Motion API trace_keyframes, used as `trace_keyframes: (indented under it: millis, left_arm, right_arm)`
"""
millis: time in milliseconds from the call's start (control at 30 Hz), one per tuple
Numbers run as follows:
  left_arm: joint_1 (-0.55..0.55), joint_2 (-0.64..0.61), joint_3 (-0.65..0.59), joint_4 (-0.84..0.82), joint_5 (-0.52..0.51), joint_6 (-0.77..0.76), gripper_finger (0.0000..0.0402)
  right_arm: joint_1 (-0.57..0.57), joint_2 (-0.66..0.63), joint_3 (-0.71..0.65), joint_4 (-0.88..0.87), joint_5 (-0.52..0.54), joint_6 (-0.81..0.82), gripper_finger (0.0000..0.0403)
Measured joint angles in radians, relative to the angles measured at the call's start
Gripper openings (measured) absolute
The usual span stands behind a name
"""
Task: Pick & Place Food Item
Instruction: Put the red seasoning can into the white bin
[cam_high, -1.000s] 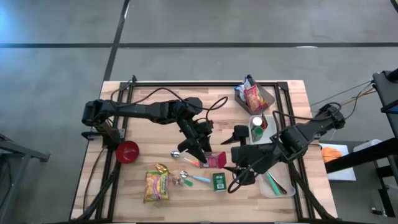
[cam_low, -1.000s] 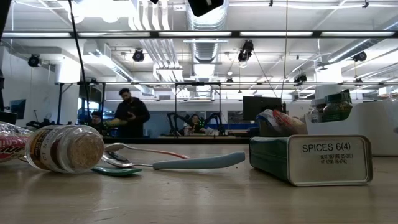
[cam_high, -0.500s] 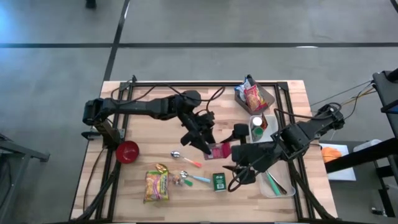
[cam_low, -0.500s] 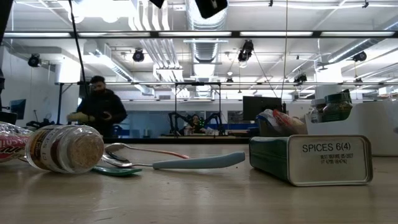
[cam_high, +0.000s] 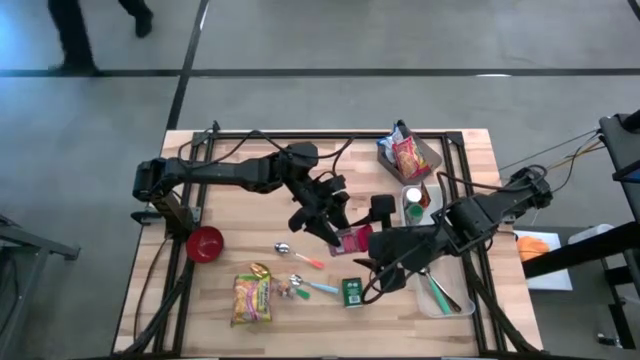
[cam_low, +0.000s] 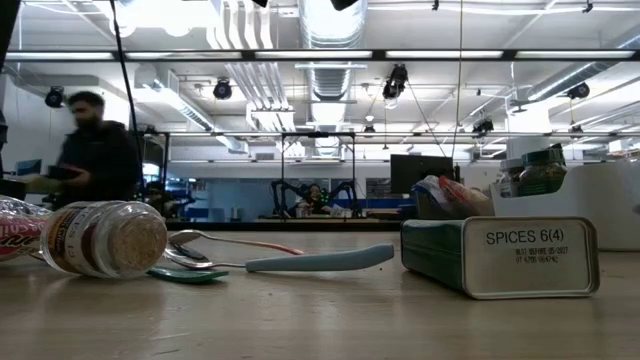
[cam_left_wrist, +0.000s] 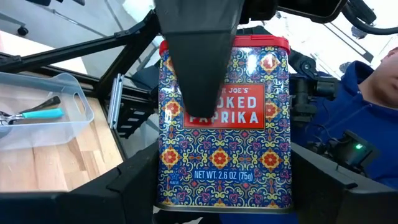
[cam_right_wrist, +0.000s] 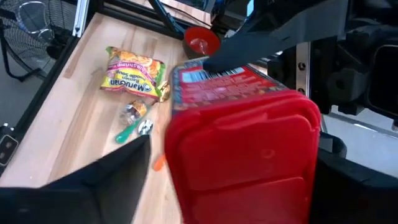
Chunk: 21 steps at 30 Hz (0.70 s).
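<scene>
Both arms meet over the middle of the wooden surface (cam_high: 240, 215). The left gripper (cam_high: 340, 232) has its fingers clamped on a smoked paprika tin (cam_high: 354, 240), a blue patterned box with a red lid, held up off the boards. In the left wrist view the tin (cam_left_wrist: 224, 124) fills the frame, squeezed between the two dark fingers (cam_left_wrist: 200, 59), label facing the camera.

The right gripper (cam_high: 372, 250) sits right at the tin's other end, red lid toward it. From the right wrist view the tin (cam_right_wrist: 245, 134) is parked between that arm's fingers (cam_right_wrist: 106, 180), which are spread wide on either side; can't tell whether they actually touch it.

Rest of the surface, seen from above: a red bowl (cam_high: 205, 243) near the left edge, a yellow noodle packet (cam_high: 252, 296) toward the front, a small jar (cam_high: 285, 289) lying on its side just beside it, a couple of spoons (cam_high: 296, 256) between those and the grippers. A green spice tin (cam_high: 351, 291) lies just in front of the right gripper. A clear bin (cam_high: 440, 290) with utensils sits on the right side, and a tray with a snack bag (cam_high: 408, 155) is at the back right.

In the low view a person (cam_low: 85, 150) is in the room behind the surface.
</scene>
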<state>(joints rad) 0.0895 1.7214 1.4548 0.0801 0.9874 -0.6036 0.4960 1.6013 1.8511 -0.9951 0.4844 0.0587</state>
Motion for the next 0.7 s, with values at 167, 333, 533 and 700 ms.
trace_keyframes:
  millis: [167, 333, 533, 700]
  left_arm:
    - [-0.001, 0.0, 0.0, 0.0, 0.009, -0.001, 0.0277]
    - [-0.001, 0.0, 0.0, 0.005, 0.021, -0.017, 0.0277]
    - [-0.001, 0.0, 0.0, 0.014, 0.022, -0.049, 0.0291]
    - [0.001, -0.012, 0.001, 0.007, 0.011, -0.051, 0.038]
  right_arm:
    - [-0.007, 0.003, -0.001, 0.0, -0.01, -0.007, 0.0239]
    - [-0.006, 0.005, 0.007, 0.002, -0.011, -0.039, 0.02]
    - [-0.006, 0.005, 0.022, 0.003, -0.014, -0.029, 0.02]
    - [-0.008, -0.003, 0.034, -0.007, 0.009, 0.054, 0.02]
